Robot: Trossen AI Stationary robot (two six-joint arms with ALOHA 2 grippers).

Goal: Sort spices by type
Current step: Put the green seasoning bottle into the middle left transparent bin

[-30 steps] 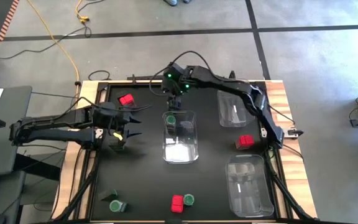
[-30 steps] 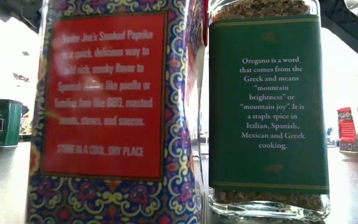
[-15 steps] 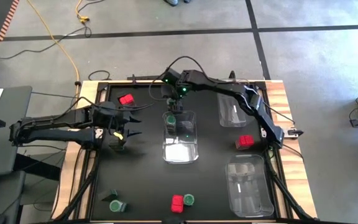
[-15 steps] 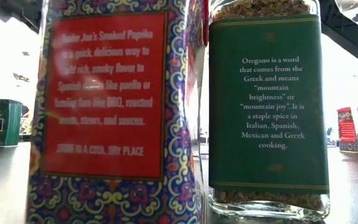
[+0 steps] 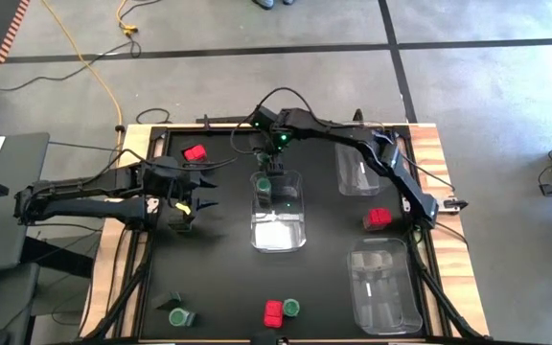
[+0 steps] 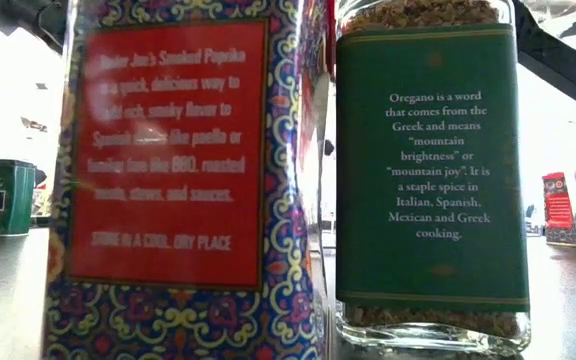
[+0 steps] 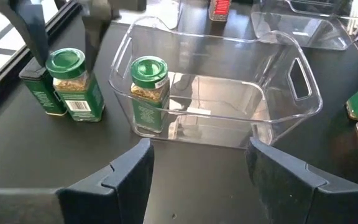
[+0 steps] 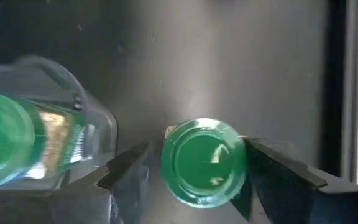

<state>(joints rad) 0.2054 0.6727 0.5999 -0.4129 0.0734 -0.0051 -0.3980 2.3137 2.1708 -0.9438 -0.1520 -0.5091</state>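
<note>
Green-lidded jar (image 8: pixel 204 162): stands upright on the black table (image 5: pixel 218 278), directly under my right gripper (image 8: pixel 191 177). The fingers are spread on either side of its lid, not clamped, nothing lifted.

Dark green tin (image 7: pixel 39 93): touching that jar, on the side away from the bin.

Clear bin (image 7: pixel 278 118): just beside the right gripper. One second green-topped jar (image 7: pixel 149 87) stands inside, in the corner nearest the gripper.

Left gripper (image 7: pixel 197 180): I have it parked facing the long side of the same bin, fingers partly open, empty.

Red box (image 5: pixel 195 153): beside the left gripper, off to the side of the right one.

Two further clear bins (image 5: pixel 360 171) (image 5: pixel 383 287) and another red box (image 5: pixel 379 218): well apart from both grippers, along the right arm's side.

Paprika tin (image 6: pixel 178 170) and oregano jar (image 6: pixel 428 170): side by side at the table edge farthest from the right gripper.
</note>
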